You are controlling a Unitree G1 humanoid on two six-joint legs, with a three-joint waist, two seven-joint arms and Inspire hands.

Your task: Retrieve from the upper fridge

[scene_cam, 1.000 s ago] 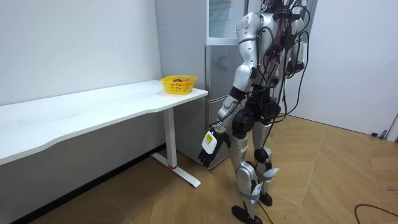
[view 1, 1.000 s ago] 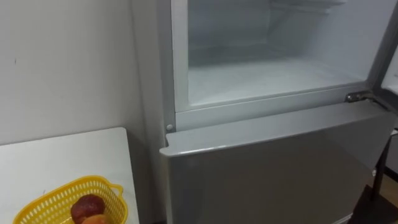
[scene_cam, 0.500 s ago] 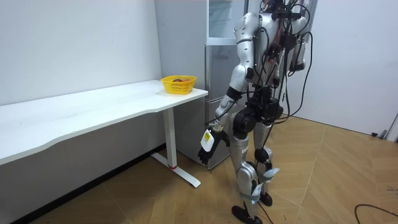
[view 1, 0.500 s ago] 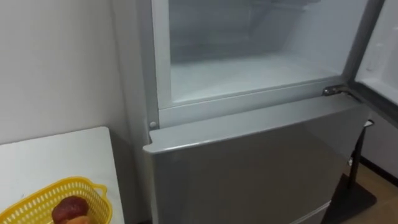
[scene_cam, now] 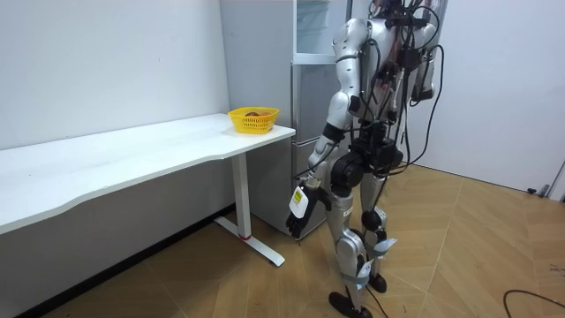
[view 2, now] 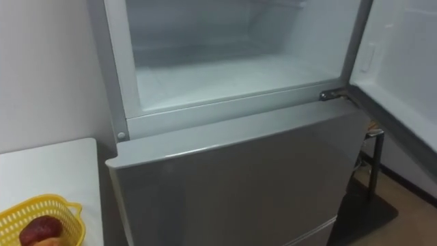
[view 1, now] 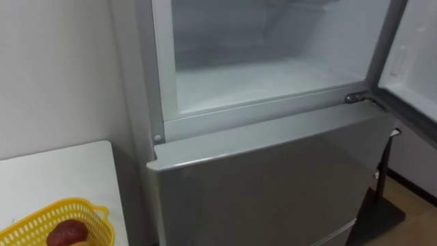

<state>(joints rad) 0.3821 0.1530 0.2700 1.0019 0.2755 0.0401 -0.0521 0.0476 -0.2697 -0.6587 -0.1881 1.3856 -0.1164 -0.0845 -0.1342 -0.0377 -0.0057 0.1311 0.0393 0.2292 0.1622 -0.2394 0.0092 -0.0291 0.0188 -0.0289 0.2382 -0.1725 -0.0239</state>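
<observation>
Table (scene_cam: pixel 132 152): basket (scene_cam: pixel 253 122) holds fruit (view 1: pixel 66 232), left hand (scene_cam: pixel 297 203) apart.

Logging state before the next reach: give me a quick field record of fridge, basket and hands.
upper compartment: open, shelf bare in the part seen
upper door: swung out to the robot's right
lower door: shut
yellow basket: on white table at the robot's left, holds a red fruit
left hand: hangs low beside the leg, open, empty
stance: upright, close before the lower door
</observation>
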